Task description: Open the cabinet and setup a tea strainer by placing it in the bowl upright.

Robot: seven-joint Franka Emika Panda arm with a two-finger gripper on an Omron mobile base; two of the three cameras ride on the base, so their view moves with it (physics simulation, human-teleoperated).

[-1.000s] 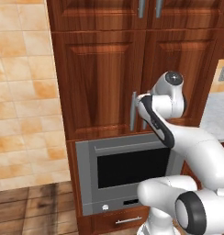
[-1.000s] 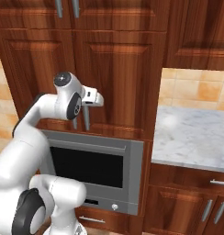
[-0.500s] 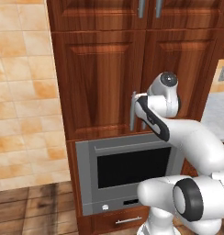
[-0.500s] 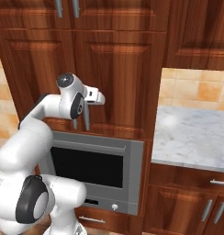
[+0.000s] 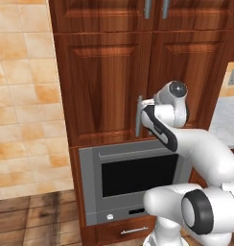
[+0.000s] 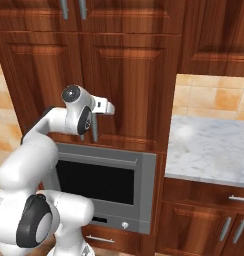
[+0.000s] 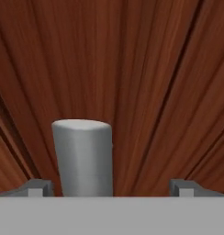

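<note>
Moved slightly closer to the door than a second ago: wrist and gripper (image 6: 108,107), now just in front of the cabinet (image 5: 102,81), with base and background unchanged. Located at frame centre in the left base view, upper left of centre in the right base view: cabinet still shut, both raised-panel doors flush above the grey oven (image 5: 133,180). Reached toward: the upper end of the grey bar handle (image 5: 138,116) on the left door, near the centre seam. Fingers (image 7: 38,187) spread wide at the bottom corners of the hand view, bracketing the handle (image 7: 82,158), which sits left of centre between them and nearer the left tip; nothing pinched yet, contact not apparent. Handling judgement: door stiff, hinged and fairly heavy, moving only along an arc; metal bar rigid, smooth and likely slippery, best gripped squarely across its width near the upper end and pulled outward without twisting. Tea strainer and bowl presumably behind the doors, so position not determinable. Shown by the hand view alone: off-centre placement of the bar between the tips. Shown by the base views: height of the grasp along the handle. Shown by both base views: marble worktop (image 6: 214,150) at right of frame.
</note>
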